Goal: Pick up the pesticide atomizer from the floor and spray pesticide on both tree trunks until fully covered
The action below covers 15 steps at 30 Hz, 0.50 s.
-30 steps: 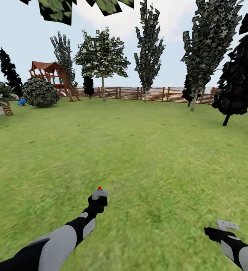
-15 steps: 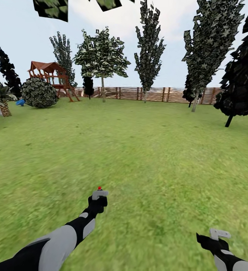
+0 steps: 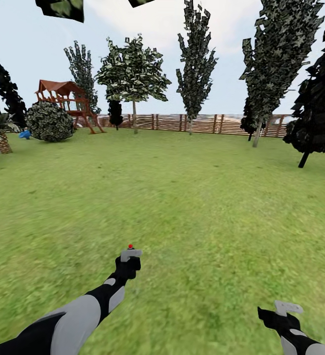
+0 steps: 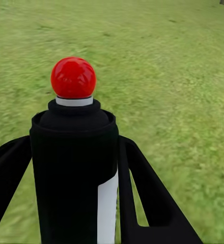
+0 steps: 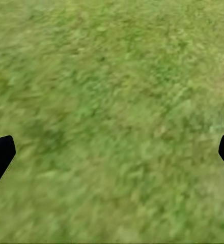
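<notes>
With the spray bottle (image 4: 74, 168) clamped upright between the two fingers of the left gripper (image 3: 128, 264), its red knob topmost, pick-up is judged complete and the travel step is in hand. The right gripper (image 3: 283, 318) hangs low over the grass, fingers spread wide and empty. No thick bare trunk stands within reach; the next move calls for driving or turning toward one, then aiming the nozzle. The lawn (image 3: 192, 197) lies open ahead with nothing in the path. Farther off: a round shrub (image 3: 50, 121), a play tower (image 3: 64, 98), slender trees (image 3: 197, 64). The slat fence (image 3: 202, 123) bounds the far edge.
</notes>
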{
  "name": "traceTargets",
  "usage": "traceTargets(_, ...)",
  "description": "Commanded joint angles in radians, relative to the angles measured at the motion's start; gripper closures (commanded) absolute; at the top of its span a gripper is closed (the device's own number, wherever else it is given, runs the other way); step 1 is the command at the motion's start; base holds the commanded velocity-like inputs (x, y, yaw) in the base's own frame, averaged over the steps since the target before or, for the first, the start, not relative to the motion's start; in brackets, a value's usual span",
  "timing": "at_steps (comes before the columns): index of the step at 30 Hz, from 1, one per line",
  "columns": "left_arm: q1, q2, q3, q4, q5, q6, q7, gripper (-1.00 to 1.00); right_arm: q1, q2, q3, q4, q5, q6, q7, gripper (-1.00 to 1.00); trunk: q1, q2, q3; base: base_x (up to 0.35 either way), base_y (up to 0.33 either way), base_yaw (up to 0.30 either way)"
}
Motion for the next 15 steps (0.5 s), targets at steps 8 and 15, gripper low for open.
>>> traceTargets(8,0.0,0.0,0.0,0.0,0.0,0.0,0.001,1.0,0.0,0.003,0.0,0.0,0.0,0.0,0.0,-1.0,0.0,0.0,0.0,0.35,0.0,0.0)
traceTargets(15,0.0,0.0,0.0,0.0,0.0,0.0,0.0,1.0,0.0,0.033,0.0,0.0,-0.001,-0.001,-0.108,-1.0,0.0,0.0,0.0,0.35,0.0,0.0)
